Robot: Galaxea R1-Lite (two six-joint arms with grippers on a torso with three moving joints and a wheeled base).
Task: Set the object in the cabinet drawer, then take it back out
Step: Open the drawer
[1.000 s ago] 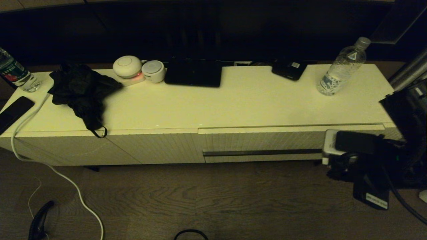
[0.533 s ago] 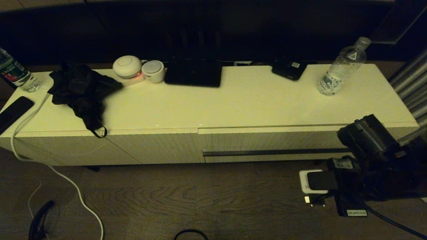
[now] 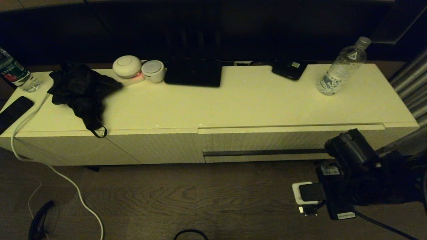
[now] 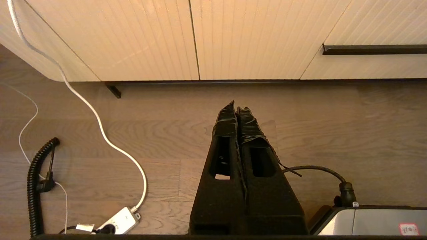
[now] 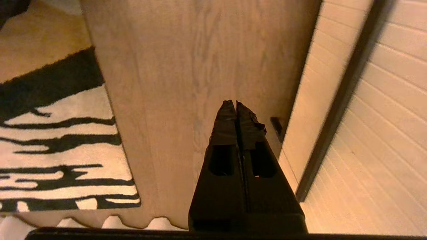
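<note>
The clear water bottle (image 3: 343, 66) with its grey cap stands upright at the back right of the cabinet top (image 3: 233, 103). The ribbed drawer (image 3: 267, 141) below is closed, and its dark bar handle (image 3: 263, 153) runs along the front. My right arm (image 3: 353, 156) hangs low in front of the drawer's right end. My right gripper (image 5: 236, 103) is shut and empty over the wooden floor, with the handle (image 5: 347, 90) close beside it. My left gripper (image 4: 236, 106) is shut and empty above the floor before the cabinet's left panels. It does not show in the head view.
On the cabinet top are a green-and-red labelled bottle (image 3: 15, 71), a black cloth (image 3: 81, 91), two white round devices (image 3: 127, 66), a black box (image 3: 193, 73), a small black device (image 3: 288, 70) and a phone (image 3: 13, 111). A white cable (image 3: 50, 166) trails over the floor. A striped rug (image 5: 50, 150) lies nearby.
My right arm has dropped from the level of the drawer's top edge down towards the floor and shifted a little left. The bottle and the drawer have not moved.
</note>
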